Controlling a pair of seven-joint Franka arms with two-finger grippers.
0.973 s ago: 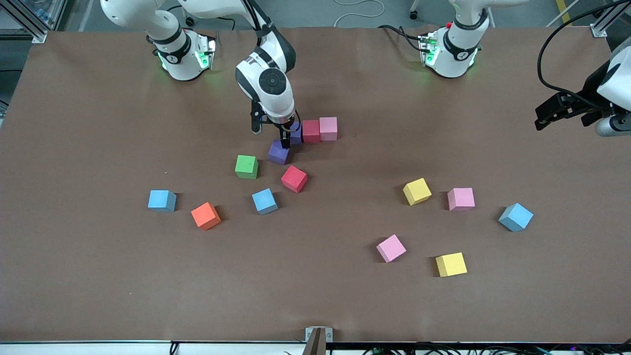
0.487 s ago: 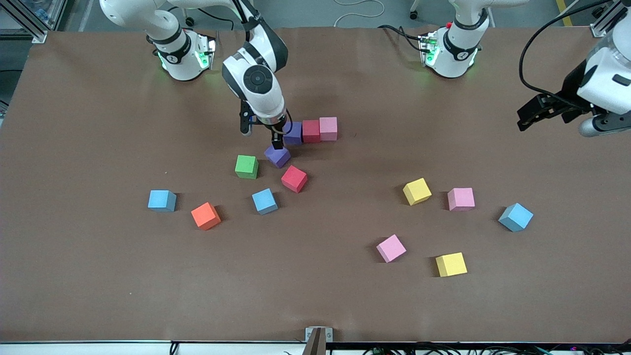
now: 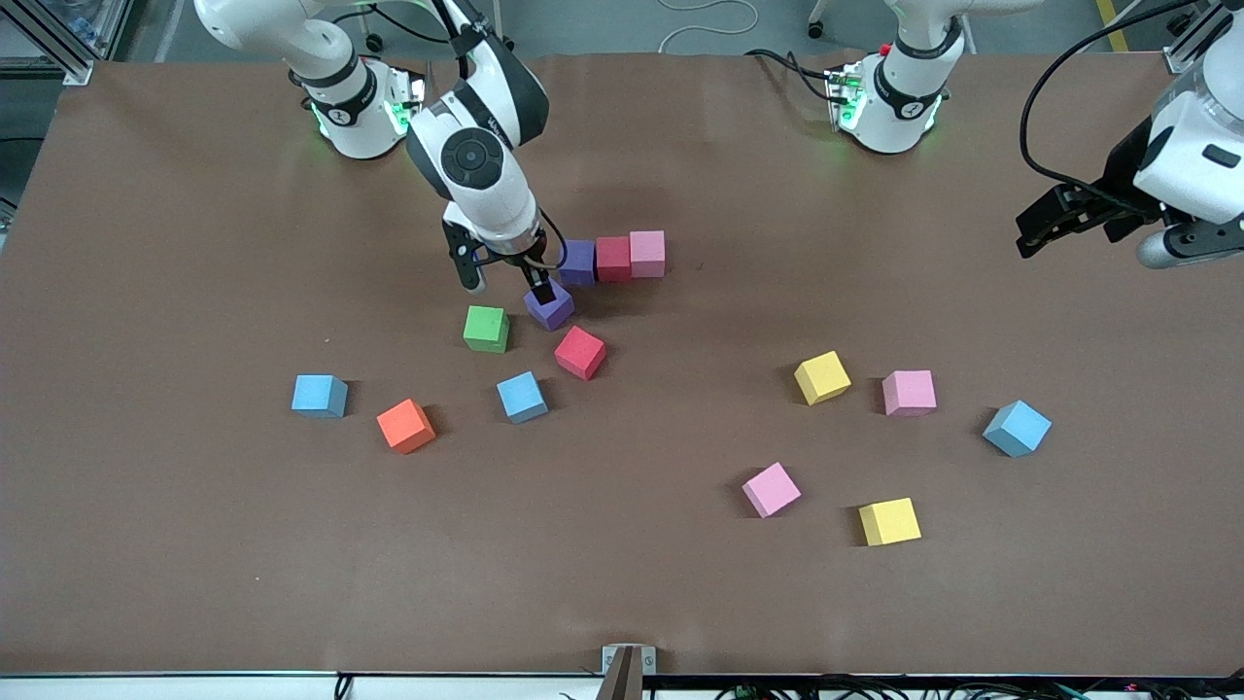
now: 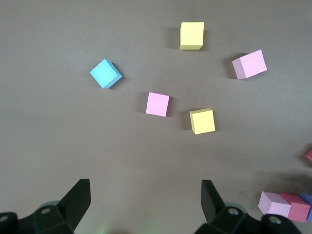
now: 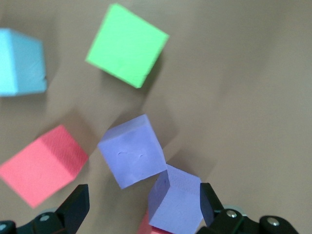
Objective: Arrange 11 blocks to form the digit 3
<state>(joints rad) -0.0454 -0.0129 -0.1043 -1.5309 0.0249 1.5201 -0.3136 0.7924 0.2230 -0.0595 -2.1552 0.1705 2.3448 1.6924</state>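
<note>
A short row of blocks stands mid-table: purple [image 3: 577, 262], red [image 3: 613, 259], pink [image 3: 647, 253]. A loose purple block [image 3: 549, 306] lies tilted just nearer the camera, with a red block [image 3: 580, 352] nearer still. My right gripper [image 3: 506, 280] hovers open over this spot. In the right wrist view the row's purple block [image 5: 176, 202] sits beside one finger [image 5: 208, 201] and the loose purple block [image 5: 131, 157] lies just ahead. Yellow [image 3: 822, 377], pink [image 3: 909, 392], pink [image 3: 771, 489] and yellow [image 3: 889, 521] blocks lie toward the left arm's end. My left gripper [image 3: 1061, 222] waits open, high above that end.
A green cube [image 3: 486, 329] sits beside the loose purple block. Light blue cubes lie at three spots [image 3: 522, 397], [image 3: 319, 396], [image 3: 1017, 428], and an orange cube [image 3: 405, 426] lies between the first two. The brown table [image 3: 194, 544] has open room near the camera.
My right gripper has drawn away from the row toward the green cube, and the loose purple block has turned slightly. The left arm has shifted a little inward.
</note>
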